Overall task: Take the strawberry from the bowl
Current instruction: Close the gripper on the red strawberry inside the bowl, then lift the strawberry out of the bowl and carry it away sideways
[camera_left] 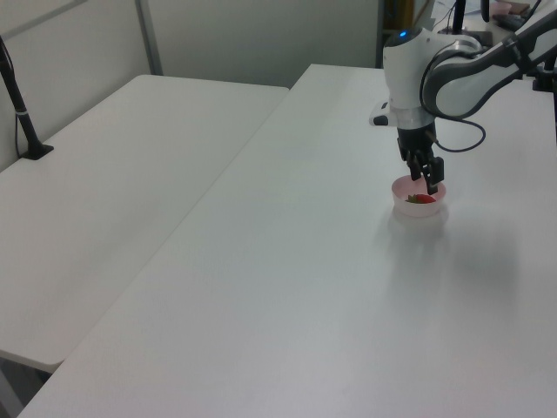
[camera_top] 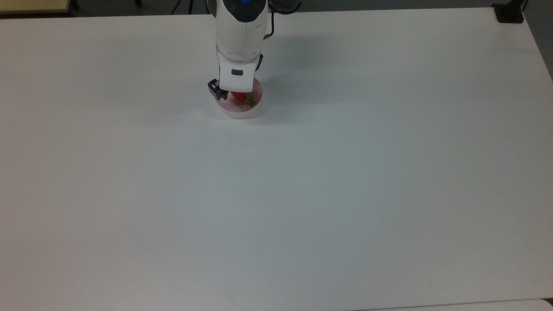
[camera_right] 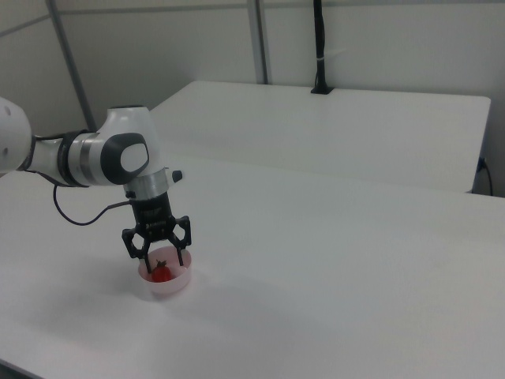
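Right view shows the gripper spread wide above the pale pink bowl, one finger to each side of the red strawberry lying inside it on the white table. Top view has the arm's white wrist covering much of the bowl, with the strawberry peeking out, green cap toward the top view's right. Left view sets the dark fingers at the bowl's rim, a second white table alongside.
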`<action>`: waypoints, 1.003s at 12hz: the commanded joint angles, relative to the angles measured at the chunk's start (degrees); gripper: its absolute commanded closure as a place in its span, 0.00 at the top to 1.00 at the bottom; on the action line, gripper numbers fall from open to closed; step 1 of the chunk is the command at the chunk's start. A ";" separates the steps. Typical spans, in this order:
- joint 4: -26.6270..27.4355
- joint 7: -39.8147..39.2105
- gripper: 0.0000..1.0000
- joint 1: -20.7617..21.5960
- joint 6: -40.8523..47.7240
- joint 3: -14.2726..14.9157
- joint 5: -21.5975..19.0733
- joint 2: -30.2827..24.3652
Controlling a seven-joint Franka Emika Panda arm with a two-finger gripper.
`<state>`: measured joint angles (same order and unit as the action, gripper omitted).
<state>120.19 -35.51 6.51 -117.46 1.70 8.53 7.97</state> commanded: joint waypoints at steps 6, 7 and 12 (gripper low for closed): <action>2.42 4.39 0.37 2.11 -5.76 0.23 1.75 1.62; 2.24 4.39 0.29 1.93 -5.24 0.23 1.75 1.00; -4.69 4.66 0.25 1.06 5.04 0.84 0.08 -1.02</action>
<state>118.52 -32.04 7.73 -117.11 1.82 9.16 8.94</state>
